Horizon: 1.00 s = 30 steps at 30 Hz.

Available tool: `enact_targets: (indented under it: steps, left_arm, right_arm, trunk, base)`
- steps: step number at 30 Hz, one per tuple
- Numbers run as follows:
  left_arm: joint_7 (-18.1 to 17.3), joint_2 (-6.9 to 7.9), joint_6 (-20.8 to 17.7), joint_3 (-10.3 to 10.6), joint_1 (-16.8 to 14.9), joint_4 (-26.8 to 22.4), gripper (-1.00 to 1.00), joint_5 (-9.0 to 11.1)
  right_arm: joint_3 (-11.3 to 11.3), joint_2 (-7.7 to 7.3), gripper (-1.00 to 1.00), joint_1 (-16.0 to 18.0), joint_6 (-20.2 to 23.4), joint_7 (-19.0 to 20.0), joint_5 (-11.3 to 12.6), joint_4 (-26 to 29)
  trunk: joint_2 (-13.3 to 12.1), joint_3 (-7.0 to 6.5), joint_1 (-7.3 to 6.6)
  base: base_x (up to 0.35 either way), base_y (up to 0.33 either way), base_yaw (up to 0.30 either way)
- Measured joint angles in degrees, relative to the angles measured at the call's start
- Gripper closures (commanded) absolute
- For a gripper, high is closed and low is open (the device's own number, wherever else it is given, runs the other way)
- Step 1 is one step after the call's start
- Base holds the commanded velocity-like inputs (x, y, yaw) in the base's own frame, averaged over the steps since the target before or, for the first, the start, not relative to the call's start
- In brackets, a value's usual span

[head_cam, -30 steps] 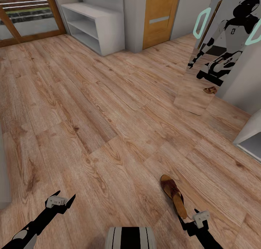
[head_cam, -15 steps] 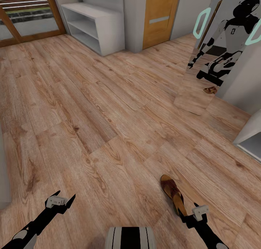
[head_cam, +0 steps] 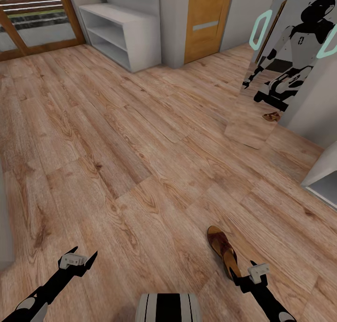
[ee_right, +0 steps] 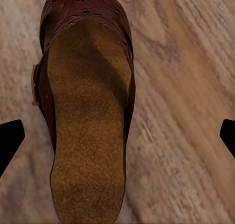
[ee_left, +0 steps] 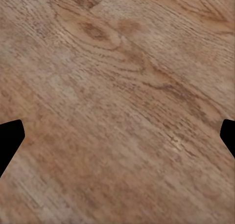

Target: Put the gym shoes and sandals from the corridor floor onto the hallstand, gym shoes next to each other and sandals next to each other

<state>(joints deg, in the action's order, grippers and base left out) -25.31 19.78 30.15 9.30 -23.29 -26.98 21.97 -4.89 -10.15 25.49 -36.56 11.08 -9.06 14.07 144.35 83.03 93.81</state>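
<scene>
Wood-plank corridor floor (head_cam: 140, 139) spread wide and bare ahead of the robot, giving ample open room between the near arms and the far walls. At the far left the pale hallstand (head_cam: 122, 35) stood against the wall with its two open shelf levels facing the room, well apart from everything else, beside a wooden door (head_cam: 206, 19). A tall mirror (head_cam: 276, 64) leaned at the right, showing the robot's reflection and a small brown shape at its foot, and a white cabinet edge (head_cam: 323, 181) cut in at the right border. One maroon-brown sandal (head_cam: 224, 252) lay flat on the floor near the bottom right, its toe pointing away from the robot and its heel end just beside the right gripper (head_cam: 248, 277). In the right wrist view the sandal (ee_right: 85, 111) lay directly under the gripper, patterned strap and cork-coloured footbed plain, with the two black fingertips (ee_right: 10, 138) spread wide to either side and not touching it. The left gripper (head_cam: 82, 261) hung over bare planks (ee_left: 117, 97), its jaws likewise wide apart. Compared with a second earlier, the right gripper had drawn slightly closer over the sandal's heel; the left arm and the camera were unchanged
</scene>
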Motion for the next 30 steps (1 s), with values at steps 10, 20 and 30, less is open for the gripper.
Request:
enact_targets:
  steps: [10, 20, 30]
  left_arm:
    - [0.00, 0.00, 0.00, 0.01, 0.00, 0.00, -1.00, -0.02]
    - [0.06, 0.00, 0.00, 0.01, 0.00, 0.00, -1.00, -0.01]
    - [0.08, 0.00, 0.00, 0.01, 0.00, 0.00, -1.00, 0.00]
  right_arm:
    - [-0.02, 0.11, -1.00, 0.06, 0.00, 0.01, 0.00, 0.00]
    - [0.03, 0.13, -1.00, 0.08, 0.00, 0.06, -0.02, -0.01]
    - [0.10, 0.30, -1.00, 0.09, 0.00, 0.08, -0.18, -0.01]
  trunk:
    - [0.00, 0.00, 0.00]
    - [0.12, 1.99, 0.23]
    - [0.19, 3.10, 0.36]
  base:
    - [0.000, 0.000, 0.000]
    - [0.000, 0.000, 0.000]
    - [0.000, 0.000, 0.000]
